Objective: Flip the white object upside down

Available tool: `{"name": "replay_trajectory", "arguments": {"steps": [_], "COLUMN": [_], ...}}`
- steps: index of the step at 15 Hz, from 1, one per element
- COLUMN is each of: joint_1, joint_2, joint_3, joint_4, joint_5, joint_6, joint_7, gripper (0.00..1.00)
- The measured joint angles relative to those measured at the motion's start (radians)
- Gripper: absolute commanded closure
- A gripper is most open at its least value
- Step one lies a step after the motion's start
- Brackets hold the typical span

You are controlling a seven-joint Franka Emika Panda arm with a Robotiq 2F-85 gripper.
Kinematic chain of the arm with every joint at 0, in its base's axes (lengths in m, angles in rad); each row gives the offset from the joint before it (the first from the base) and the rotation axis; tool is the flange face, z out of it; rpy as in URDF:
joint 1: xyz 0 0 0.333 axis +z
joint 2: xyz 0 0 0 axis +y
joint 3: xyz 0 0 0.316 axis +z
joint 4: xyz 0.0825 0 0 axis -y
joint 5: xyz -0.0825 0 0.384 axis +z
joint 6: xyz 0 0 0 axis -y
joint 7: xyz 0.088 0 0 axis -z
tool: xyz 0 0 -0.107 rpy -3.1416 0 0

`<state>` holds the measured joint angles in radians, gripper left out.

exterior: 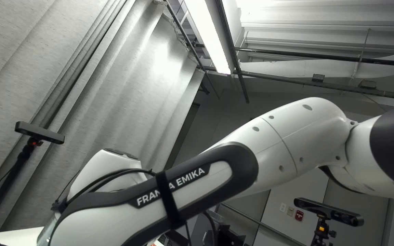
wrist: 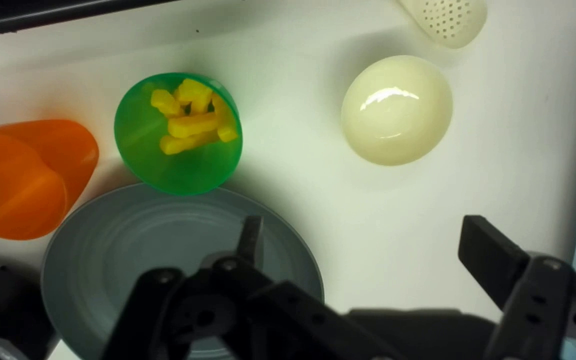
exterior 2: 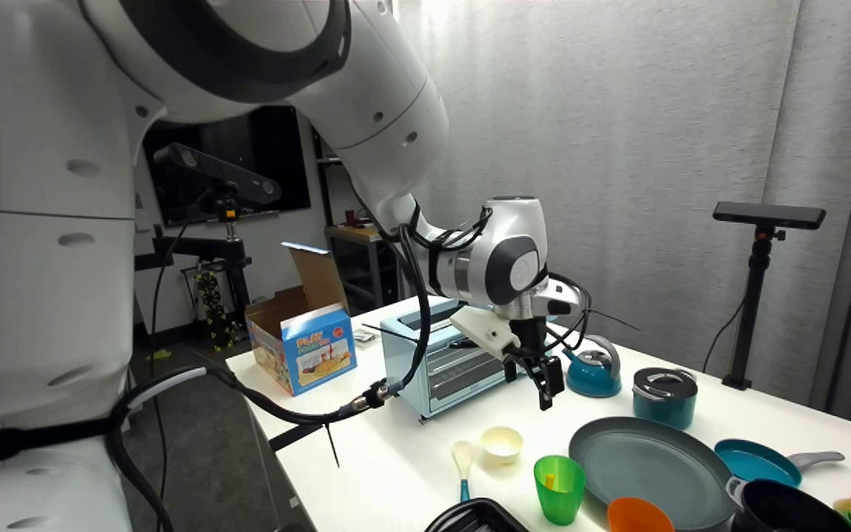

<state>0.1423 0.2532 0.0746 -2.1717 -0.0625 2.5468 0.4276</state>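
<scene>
On the white table (exterior 2: 381, 480), between the green cup (wrist: 178, 167) and the perforated spoon (wrist: 449, 22), lies the cream-white bowl (wrist: 397, 110) that I take to be the white object. It appears to stand mouth up, so the flip is not yet done. I judge the step in hand to be the approach: my gripper (wrist: 362, 235) is empty, its two fingers (wrist: 493, 257) spread wide, one seen against the gray plate (wrist: 133, 225) and one against bare table.

The next move, I think, calls for carrying the gripper across to the bowl and lowering it until the wall stands between the fingers, one inside and one outside. After the pinch, a lift and a good turn of the wrist should bring the mouth down. The glossy wall could slip if I catch only the lip, and the spoon near it leaves less room on that side.

My arm (exterior: 296, 140) arches over with its elbow bent. In an exterior view the gripper hangs fingers down above the table, in front of the toaster oven (exterior 2: 448, 377), well apart from the bowl.
</scene>
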Motion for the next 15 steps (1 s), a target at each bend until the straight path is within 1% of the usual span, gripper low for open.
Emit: {"name": "replay_trajectory", "arguments": {"steps": [7,11,15], "joint_1": [0.032,0.045,0.054], "joint_2": [0.137,0.195,0.217], "joint_3": [-0.05,-0.057,-0.06], "joint_4": [0.099,0.138,0.142], "joint_5": [-0.012,-0.012,-0.012], "joint_6": [0.017,0.018,0.018], "joint_7": [0.033,0.033,0.033], "gripper": [0.0,0.0,0.0]}}
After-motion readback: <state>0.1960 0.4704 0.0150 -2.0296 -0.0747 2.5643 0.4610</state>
